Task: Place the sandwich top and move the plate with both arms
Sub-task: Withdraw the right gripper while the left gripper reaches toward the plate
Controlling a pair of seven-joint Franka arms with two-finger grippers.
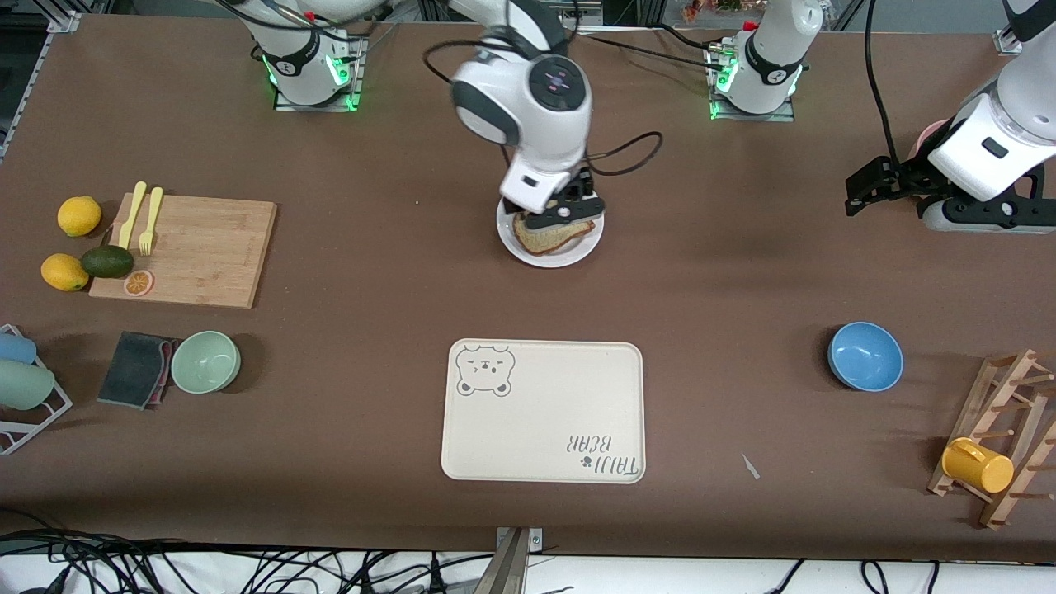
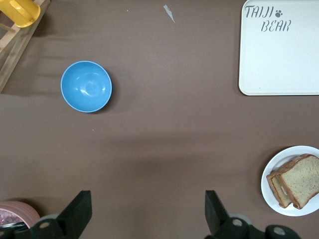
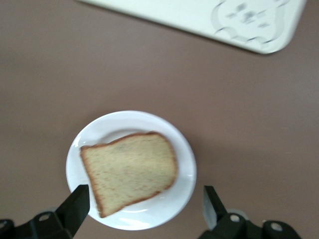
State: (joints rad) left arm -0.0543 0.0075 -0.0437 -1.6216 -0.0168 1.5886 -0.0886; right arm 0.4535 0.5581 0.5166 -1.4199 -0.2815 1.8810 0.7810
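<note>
Jaws spread and empty, the right gripper [image 1: 569,216] hovers directly over the sandwich top [image 3: 130,171] on the plate [image 1: 517,247], upper centre of the frame, while the left gripper [image 1: 862,194] (also open) waits at upper right.

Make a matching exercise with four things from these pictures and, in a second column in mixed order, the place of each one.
Things:
1. bread
2. fork
3. mug
4. folded cloth

Places:
A. on the wooden rack
B. beside the green bowl
C. on the plate
D. on the cutting board

Pairs: 1-C, 2-D, 3-A, 4-B
</note>
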